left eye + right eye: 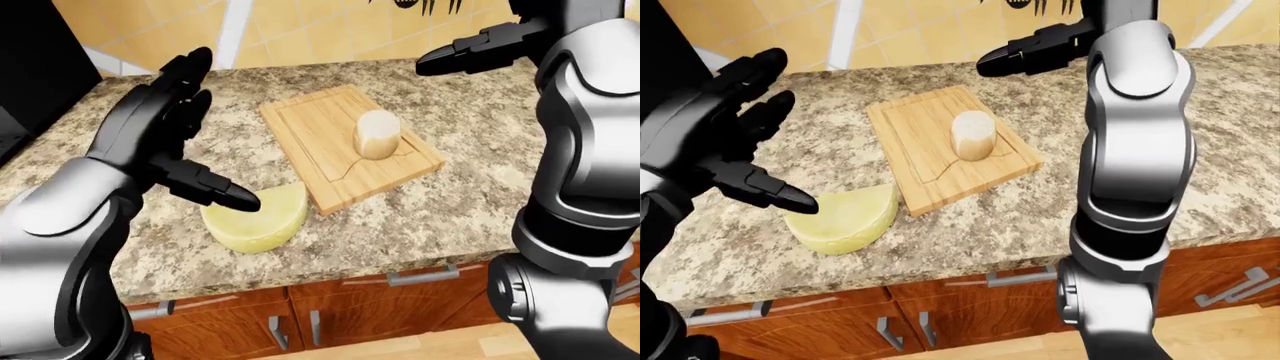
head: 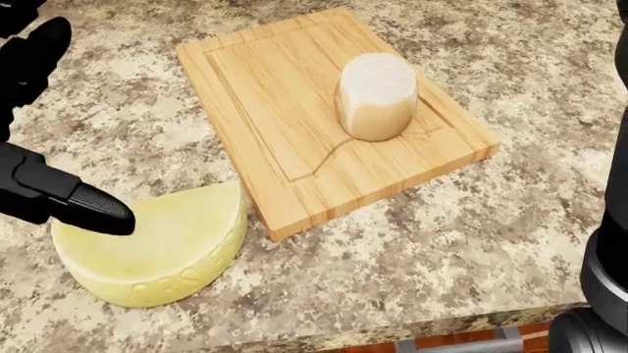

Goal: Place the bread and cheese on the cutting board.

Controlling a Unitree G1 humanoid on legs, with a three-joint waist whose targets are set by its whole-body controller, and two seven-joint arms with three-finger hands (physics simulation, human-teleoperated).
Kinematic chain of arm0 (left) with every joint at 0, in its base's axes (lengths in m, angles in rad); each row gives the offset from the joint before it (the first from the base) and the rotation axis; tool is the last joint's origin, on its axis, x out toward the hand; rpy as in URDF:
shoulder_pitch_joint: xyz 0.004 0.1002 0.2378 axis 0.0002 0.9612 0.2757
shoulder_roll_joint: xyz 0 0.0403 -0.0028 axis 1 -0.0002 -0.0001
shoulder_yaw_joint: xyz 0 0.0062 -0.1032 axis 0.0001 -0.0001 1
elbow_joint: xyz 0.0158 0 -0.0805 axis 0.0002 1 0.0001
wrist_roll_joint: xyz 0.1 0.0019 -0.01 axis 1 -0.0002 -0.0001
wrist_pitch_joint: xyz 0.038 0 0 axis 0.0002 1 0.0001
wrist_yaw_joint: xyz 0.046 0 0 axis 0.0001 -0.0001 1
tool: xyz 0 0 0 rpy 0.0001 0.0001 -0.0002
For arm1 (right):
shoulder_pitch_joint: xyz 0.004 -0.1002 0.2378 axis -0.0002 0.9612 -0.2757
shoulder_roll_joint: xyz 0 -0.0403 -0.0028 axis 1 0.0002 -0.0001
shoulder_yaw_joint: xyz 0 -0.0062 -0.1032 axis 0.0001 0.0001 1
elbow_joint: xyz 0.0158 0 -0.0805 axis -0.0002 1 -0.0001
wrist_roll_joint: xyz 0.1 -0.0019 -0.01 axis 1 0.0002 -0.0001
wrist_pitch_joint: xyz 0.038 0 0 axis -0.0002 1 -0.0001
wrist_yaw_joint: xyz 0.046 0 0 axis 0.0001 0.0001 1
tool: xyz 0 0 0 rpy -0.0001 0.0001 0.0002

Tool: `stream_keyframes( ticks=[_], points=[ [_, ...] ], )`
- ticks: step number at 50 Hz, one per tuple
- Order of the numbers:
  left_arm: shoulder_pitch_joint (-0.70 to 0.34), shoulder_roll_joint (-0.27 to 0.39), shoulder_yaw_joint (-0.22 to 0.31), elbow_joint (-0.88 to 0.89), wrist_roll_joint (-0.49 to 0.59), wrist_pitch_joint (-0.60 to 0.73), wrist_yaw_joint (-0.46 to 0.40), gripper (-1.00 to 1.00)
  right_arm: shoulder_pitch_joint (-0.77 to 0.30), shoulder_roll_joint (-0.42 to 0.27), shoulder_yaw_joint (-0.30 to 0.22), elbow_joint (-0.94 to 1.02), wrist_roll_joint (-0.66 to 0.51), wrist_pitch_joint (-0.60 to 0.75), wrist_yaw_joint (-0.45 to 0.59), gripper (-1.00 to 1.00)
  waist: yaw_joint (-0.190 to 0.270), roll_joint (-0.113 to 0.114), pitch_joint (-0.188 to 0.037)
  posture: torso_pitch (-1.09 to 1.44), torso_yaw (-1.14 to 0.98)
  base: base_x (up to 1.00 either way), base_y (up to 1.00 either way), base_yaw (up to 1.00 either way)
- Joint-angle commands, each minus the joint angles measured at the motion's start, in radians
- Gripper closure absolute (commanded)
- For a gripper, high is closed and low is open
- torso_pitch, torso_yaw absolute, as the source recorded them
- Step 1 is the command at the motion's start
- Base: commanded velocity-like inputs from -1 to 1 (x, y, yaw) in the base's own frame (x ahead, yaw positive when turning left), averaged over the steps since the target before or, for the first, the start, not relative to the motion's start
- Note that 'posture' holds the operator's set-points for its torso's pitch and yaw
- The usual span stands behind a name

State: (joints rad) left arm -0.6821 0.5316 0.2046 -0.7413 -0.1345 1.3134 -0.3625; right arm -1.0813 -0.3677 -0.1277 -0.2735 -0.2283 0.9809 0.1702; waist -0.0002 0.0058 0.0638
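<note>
The wooden cutting board (image 2: 265,103) lies on the granite counter, and the pale bread piece (image 2: 375,95) stands upright on its right half. The yellow cheese wedge (image 2: 171,246) lies on the counter just off the board's lower left corner, close to its edge. My left hand (image 1: 185,135) is open above and left of the cheese, its thumb tip (image 2: 93,209) over the cheese's left side. My right hand (image 1: 480,49) is open and empty, raised high above the counter at the upper right of the board.
The granite counter (image 1: 450,217) ends in an edge at the bottom, with wooden drawers and metal handles (image 1: 420,276) below. A tiled wall (image 1: 300,30) runs along the top. A black appliance (image 1: 30,67) stands at the left.
</note>
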Motion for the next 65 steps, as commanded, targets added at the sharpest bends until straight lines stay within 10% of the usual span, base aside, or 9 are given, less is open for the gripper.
stream_keyframes(
  ticks=[1,32,48,65],
  points=[
    [-0.040,0.013,0.038,-0.034,0.010,0.015,-0.063,-1.00,-0.035,-0.012,-0.009,-0.020,-0.004,-0.028,-0.007,-1.00,0.000,0.002,-0.028,0.00,0.00,0.00,0.00,0.00],
    [0.137,0.008,0.005,-0.259,0.089,0.025,-0.359,-1.00,-0.006,-0.004,-0.011,-0.022,0.007,-0.041,-0.023,-1.00,0.006,-0.002,-0.029,0.00,0.00,0.00,0.00,0.00],
    [0.200,0.010,-0.097,-0.222,0.383,-0.163,-0.471,-1.00,-0.004,-0.004,-0.011,-0.017,0.013,-0.047,-0.026,-1.00,0.008,-0.006,-0.032,0.00,0.00,0.00,0.00,0.00],
    [0.229,-0.152,-0.096,-0.147,0.739,-0.378,-0.674,-1.00,0.017,0.007,-0.010,-0.025,0.020,-0.056,-0.032,-1.00,0.013,-0.015,-0.036,0.00,0.00,0.00,0.00,0.00]
  ],
)
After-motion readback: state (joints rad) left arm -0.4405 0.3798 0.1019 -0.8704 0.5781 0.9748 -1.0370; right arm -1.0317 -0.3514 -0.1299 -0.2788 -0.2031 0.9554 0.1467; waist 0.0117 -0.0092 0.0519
